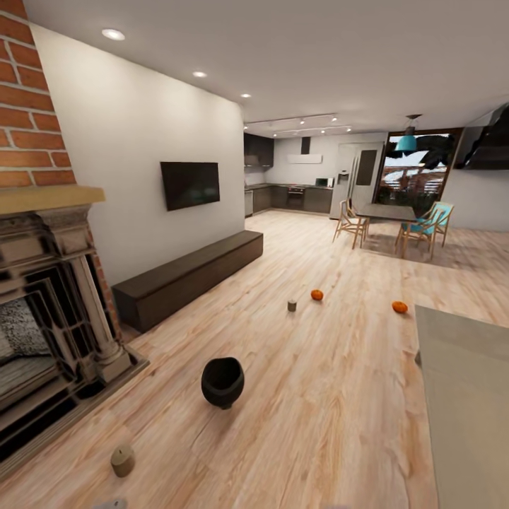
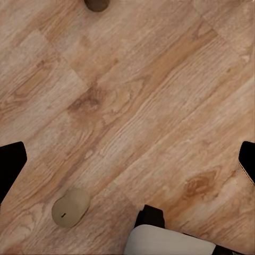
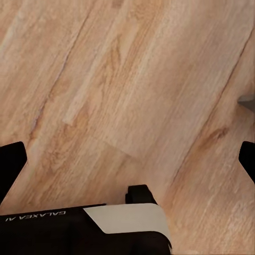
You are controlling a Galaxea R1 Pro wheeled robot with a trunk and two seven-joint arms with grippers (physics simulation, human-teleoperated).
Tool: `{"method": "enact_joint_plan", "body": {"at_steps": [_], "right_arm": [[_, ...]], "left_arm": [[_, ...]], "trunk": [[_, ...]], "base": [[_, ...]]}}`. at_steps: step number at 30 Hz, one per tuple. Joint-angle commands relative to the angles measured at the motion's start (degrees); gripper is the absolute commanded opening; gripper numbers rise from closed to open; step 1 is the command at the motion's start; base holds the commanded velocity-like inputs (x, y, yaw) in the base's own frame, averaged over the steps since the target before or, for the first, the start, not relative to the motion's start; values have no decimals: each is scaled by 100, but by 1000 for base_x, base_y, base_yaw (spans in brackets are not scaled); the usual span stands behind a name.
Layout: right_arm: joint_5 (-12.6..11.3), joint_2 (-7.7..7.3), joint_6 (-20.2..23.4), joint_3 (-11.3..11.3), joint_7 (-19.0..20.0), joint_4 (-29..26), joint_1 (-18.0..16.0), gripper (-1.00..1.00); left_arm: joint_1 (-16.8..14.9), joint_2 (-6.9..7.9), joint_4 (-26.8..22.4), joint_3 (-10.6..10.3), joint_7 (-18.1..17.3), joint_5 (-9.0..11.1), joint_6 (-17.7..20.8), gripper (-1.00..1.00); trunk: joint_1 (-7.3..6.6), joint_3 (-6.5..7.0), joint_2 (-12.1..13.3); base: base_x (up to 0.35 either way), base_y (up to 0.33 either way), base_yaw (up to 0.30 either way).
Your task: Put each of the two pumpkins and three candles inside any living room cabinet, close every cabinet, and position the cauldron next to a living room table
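Both end effectors hung over bare plank floor with nothing between their dark fingertips: the left end effector [image 2: 127,159] showed one fingertip [image 2: 10,162] at each edge of its wrist picture, spread wide apart, and the right end effector [image 3: 127,159] showed its fingertips [image 3: 10,162] in the same wide spread. Beneath the left one lay a pale, squat candle [image 2: 70,207] seen from above, with another dark stub [image 2: 96,4] cut off at the picture's edge. From the head camera, the black cauldron [image 1: 223,382] stood tilted on the floor [image 1: 304,396] in front of the brick fireplace [image 1: 42,297], well apart from the grey surface [image 1: 466,403] at the right edge. One candle [image 1: 122,460] stood near the fireplace hearth, closer to the camera than the cauldron, and another candle [image 1: 292,305] stood farther off in the middle of the room. Just beside that far candle lay a pumpkin [image 1: 317,295], and a second pumpkin [image 1: 399,307] lay near the far corner of the grey surface. Along the white wall, under the television [image 1: 189,184], ran the long dark cabinet [image 1: 187,277], its front closed
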Motion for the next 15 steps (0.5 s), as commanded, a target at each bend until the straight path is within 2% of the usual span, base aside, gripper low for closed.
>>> {"method": "enact_joint_plan", "body": {"at_steps": [1, 15], "right_arm": [[0, 0, 0, 0, 0, 0, -1, 100], [0, 0, 2, 0, 0, 0, -1, 100]], "left_arm": [[0, -1, 0, 1, 0, 0, 0, 100], [0, -2, 0, -7, 8, 0, 0, 100]], "trunk": [[0, 0, 0], [0, 0, 0]], "base": [[331, 74, 0], [331, 16, 0]]}}
